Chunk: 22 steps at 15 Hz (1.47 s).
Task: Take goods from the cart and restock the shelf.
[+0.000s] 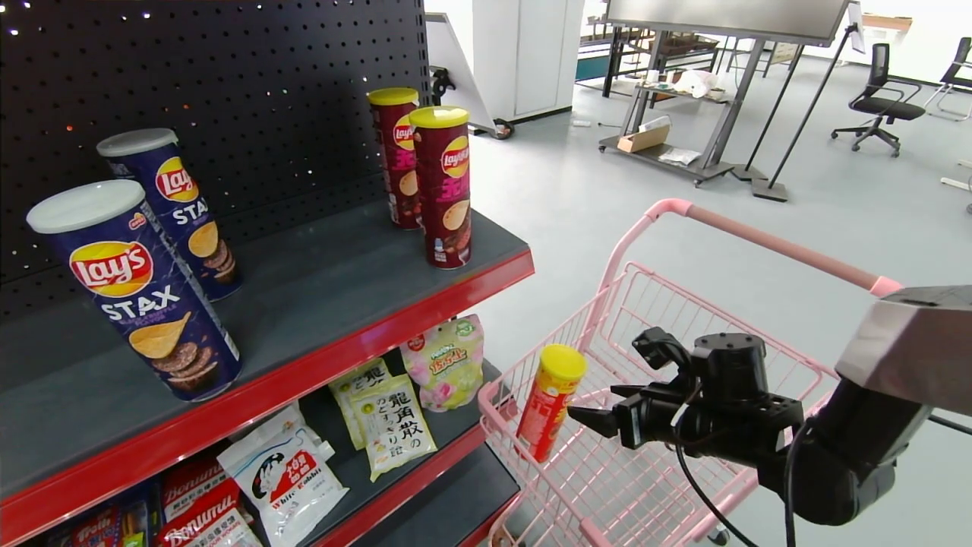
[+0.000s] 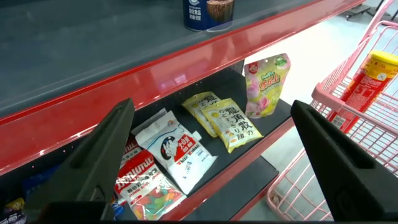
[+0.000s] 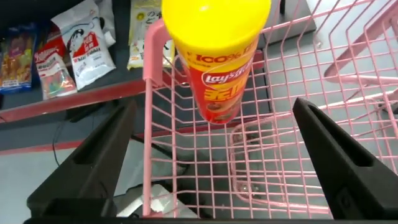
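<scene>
A red chip can with a yellow lid [image 1: 548,403] [image 3: 221,68] [image 2: 372,81] stands upright inside the pink cart [image 1: 683,300], near its corner closest to the shelf. My right gripper [image 1: 604,404] [image 3: 212,106] hangs inside the cart, open, with its fingertips just short of the can and pointing at it. My left gripper [image 2: 211,104] is open with nothing between its fingers, held in front of the shelf's lower tier. The top shelf [image 1: 326,281] holds two blue cans [image 1: 144,292] at the left and two maroon cans [image 1: 444,186] at the right.
The lower tier [image 2: 249,155] carries snack bags: a green one [image 1: 448,361], yellow ones [image 1: 391,422] and a white one [image 1: 285,475]. There is free room on the top shelf between the can pairs. A rolling stand [image 1: 683,137] and office chairs [image 1: 881,106] stand far behind.
</scene>
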Motion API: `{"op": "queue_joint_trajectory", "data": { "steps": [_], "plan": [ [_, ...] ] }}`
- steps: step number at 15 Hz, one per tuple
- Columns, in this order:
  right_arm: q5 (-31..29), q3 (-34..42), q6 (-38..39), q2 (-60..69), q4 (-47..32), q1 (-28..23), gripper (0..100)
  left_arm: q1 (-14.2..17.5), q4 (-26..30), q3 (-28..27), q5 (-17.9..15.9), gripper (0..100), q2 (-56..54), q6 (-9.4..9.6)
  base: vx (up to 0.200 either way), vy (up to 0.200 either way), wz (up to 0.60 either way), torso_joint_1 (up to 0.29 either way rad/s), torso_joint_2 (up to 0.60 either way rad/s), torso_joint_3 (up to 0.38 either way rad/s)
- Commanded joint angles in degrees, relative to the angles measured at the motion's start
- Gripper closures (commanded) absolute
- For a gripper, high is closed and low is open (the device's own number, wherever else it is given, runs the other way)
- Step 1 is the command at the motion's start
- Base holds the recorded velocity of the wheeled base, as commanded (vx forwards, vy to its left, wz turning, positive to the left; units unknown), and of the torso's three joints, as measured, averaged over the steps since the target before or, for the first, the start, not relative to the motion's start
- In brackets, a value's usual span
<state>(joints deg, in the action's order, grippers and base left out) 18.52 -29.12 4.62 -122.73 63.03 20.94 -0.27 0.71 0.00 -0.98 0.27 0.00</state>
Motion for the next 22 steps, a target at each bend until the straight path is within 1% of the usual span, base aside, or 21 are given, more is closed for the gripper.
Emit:
{"op": "queue_joint_trajectory", "data": {
  "steps": [1,6,10,16,22],
  "plan": [
    [-1.4,-2.9,0.0,-4.4,0.0,0.6,0,0.0,0.0,0.0,0.0,0,0.0,0.0,0.0,0.0,0.0,0.0,0.0,0.0],
    [-2.5,-7.1,0.0,-9.9,1.7,1.0,0,0.0,0.0,0.0,0.0,0,0.0,0.0,0.0,0.0,0.0,0.0,0.0,0.0],
    [-2.5,-10.7,0.2,-11.1,1.8,1.4,0,0.0,0.0,0.0,0.0,0,0.0,0.0,0.0,0.0,0.0,0.0,0.0,0.0],
    [-2.4,-13.6,1.2,-13.7,1.8,3.3,0,0.0,0.0,0.0,0.0,0,0.0,0.0,0.0,0.0,0.0,0.0,0.0,0.0],
    [-2.5,-17.8,1.3,-16.4,2.1,3.4,0,0.0,0.0,0.0,0.0,0,0.0,0.09,0.0,0.0,0.0,0.0,0.0,0.0]
  ]
}}
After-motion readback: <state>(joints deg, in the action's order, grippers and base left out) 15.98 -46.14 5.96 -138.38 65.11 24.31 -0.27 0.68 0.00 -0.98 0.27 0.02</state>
